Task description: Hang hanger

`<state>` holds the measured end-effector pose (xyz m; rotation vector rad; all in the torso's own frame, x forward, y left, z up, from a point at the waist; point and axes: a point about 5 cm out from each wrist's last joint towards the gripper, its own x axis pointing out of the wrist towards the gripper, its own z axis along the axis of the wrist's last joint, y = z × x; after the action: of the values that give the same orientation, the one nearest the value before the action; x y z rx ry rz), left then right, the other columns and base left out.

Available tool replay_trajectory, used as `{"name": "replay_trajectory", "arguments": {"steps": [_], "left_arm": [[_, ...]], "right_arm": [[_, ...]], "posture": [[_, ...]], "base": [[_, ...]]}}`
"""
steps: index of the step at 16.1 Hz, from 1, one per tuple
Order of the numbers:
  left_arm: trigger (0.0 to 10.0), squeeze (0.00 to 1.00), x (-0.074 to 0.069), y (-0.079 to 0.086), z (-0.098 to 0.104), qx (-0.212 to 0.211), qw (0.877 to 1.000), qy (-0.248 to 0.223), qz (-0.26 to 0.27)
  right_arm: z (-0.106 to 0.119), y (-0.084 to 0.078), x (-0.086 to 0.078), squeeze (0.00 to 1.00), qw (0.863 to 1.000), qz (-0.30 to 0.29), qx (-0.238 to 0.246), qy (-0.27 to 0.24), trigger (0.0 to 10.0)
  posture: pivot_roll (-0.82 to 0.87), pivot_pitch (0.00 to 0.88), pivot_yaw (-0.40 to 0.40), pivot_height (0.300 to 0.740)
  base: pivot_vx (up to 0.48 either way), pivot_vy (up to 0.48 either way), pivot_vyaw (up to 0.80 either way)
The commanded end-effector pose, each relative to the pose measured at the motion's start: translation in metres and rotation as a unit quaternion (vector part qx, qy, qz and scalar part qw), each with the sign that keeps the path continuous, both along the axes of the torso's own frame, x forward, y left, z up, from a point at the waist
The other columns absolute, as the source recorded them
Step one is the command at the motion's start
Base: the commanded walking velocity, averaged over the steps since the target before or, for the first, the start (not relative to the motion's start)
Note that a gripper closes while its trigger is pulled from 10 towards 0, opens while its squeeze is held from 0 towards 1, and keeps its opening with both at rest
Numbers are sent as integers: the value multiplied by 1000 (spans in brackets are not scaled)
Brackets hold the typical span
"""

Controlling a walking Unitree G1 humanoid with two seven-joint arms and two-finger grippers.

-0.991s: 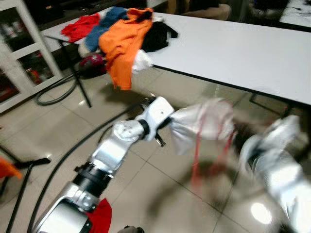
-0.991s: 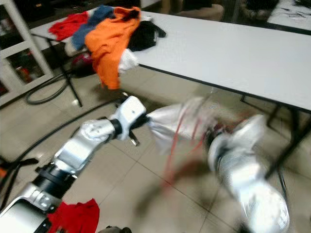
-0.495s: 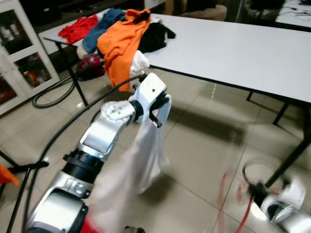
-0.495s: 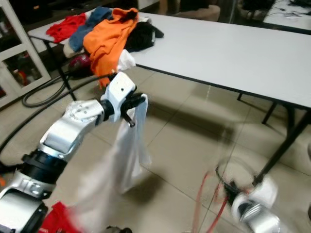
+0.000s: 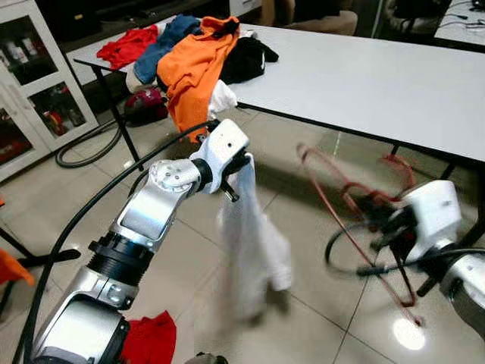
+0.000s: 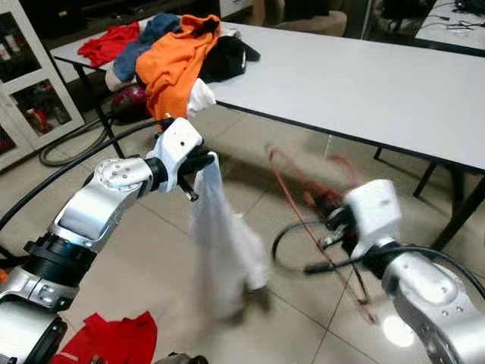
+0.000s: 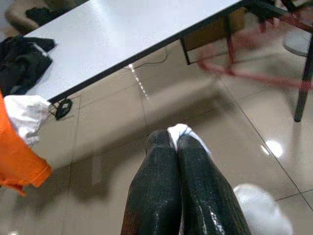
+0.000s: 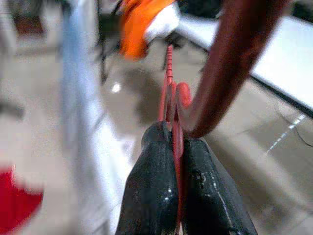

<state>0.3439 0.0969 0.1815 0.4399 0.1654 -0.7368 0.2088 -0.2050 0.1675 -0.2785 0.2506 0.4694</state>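
Note:
My left gripper (image 5: 240,161) is raised mid-air in front of the table and shut on the top of a white garment (image 5: 255,244), which hangs down blurred toward the floor. In the left wrist view a bit of white cloth (image 7: 180,131) pokes out between the closed fingertips. My right gripper (image 5: 373,212) is to the right of the garment, shut on a red hanger (image 5: 327,196) that is blurred and tilted. The right wrist view shows the hanger's red wire (image 8: 172,117) pinched between the black fingers (image 8: 151,181).
A white table (image 5: 379,76) stands ahead, with a pile of clothes at its left end, an orange one (image 5: 193,68) drooping over the edge. A black hose (image 5: 83,155) and a red cloth (image 5: 149,339) lie on the tiled floor. A glass cabinet (image 5: 30,76) stands at left.
My right arm has come up from low on the right, bringing the red hanger toward the garment. The white garment has dropped to hang from my left gripper and swings.

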Motion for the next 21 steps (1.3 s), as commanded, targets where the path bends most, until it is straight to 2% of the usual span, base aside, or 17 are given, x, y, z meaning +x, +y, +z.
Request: {"name": "replay_trajectory", "arguments": {"steps": [1, 2, 3, 4, 5, 8, 10, 11, 12, 13, 14, 15, 17, 21], "left_arm": [[10000, 0, 2, 5, 6, -11, 1000, -13, 11], [10000, 0, 0, 3, 6, -8, 1000, -17, 4], [10000, 0, -1, 1, 8, -19, 1000, -17, -3], [10000, 0, -3, -4, 11, -40, 999, -15, -16], [10000, 0, -6, -8, 13, -50, 998, -16, -31], [10000, 0, -8, -11, 17, -52, 997, -25, -52], [10000, 0, -7, -11, 19, -55, 997, -20, -45], [10000, 0, -7, -11, 20, -55, 998, -18, -40], [10000, 0, -7, -11, 21, -55, 998, -18, -39], [10000, 0, -9, -13, 22, -53, 997, -25, -45], [10000, 0, -8, -11, 19, -36, 998, -35, -43], [10000, 0, -7, -10, 17, -27, 998, -36, -42], [10000, 0, -8, -10, 17, -27, 998, -33, -43], [10000, 0, -9, -6, 14, -12, 999, -23, -38]], "right_arm": [[-3, 7, -6, 0, 999, 40, -25, 10, 10000], [-2, 9, -6, 0, 997, 59, -42, -3, 10000], [10, 6, 1, 0, 998, 35, -9, -46, 10000], [26, 4, 9, 0, 993, 1, 49, -105, 10000], [31, 4, 10, 0, 989, -2, 73, -126, 10000], [24, 3, 1, 0, 994, 39, 45, -96, 10000], [25, -2, 0, 0, 994, 29, 42, -93, 10000], [32, -16, 9, 0, 985, -75, 110, -107, 10000], [34, -21, 13, 0, 974, -123, 155, -107, 10000], [27, -22, 14, 0, 934, -181, 305, -41, 10000], [17, -13, 3, 0, 982, -83, 171, -4, 10000], [9, -8, -10, 0, 995, -4, 97, 35, 10000], [8, -4, -18, 0, 993, 38, 92, 59, 10000], [12, 12, -35, 0, 981, 126, 84, 124, 10000]], "posture": [[-244, 8, 115, 740], [-242, 9, 112, 740], [-243, 10, 109, 740], [-241, 9, 108, 740], [-239, 11, 105, 740], [-239, 12, 106, 740], [-240, 12, 105, 740], [-241, 16, 109, 740], [-242, 17, 110, 740], [-241, 19, 112, 740], [-240, 19, 113, 740], [-240, 20, 110, 740], [-241, 18, 110, 740], [-242, 8, 104, 740]], "base": [[0, 0, 0], [0, 0, 0], [0, 0, 0], [0, 0, 0], [0, 0, 0], [0, 0, 0], [0, 0, 0], [0, 0, 0], [0, 0, 0], [0, 0, 0], [0, 0, 0], [0, 0, 0], [0, 0, 0], [0, 0, 0]]}}
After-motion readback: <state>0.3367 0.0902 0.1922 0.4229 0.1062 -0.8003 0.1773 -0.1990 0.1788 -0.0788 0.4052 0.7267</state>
